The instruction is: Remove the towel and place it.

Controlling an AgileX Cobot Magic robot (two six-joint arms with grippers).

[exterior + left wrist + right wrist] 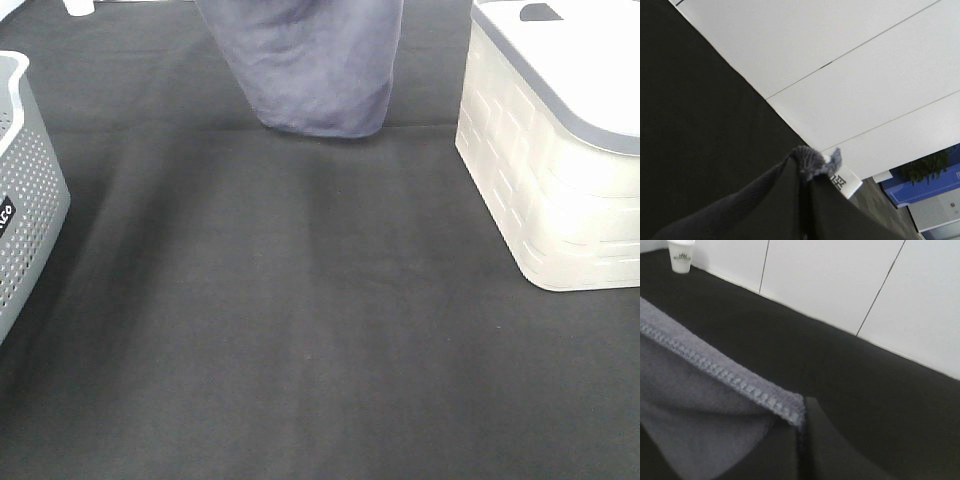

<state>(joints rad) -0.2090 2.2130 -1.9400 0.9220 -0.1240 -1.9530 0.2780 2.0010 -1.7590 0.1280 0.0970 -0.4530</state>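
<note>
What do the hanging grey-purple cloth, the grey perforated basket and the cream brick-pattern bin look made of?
Hanging grey-purple towel: soft napped fabric, probably microfibre; matte, drapes in folds, stitched hem. Grey perforated basket: likely moulded plastic; even rows of holes, faint sheen. Cream brick-pattern bin: rigid moulded plastic by its look; smooth embossed panels, grey rim.

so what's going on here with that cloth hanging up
Both arms hold the towel up off the black table. The left gripper is shut on the corner that has the white tag, and the right gripper is shut on a stitched corner. A grey perforated basket stands at the left and a white basket at the right. The towel is in neither.
</note>
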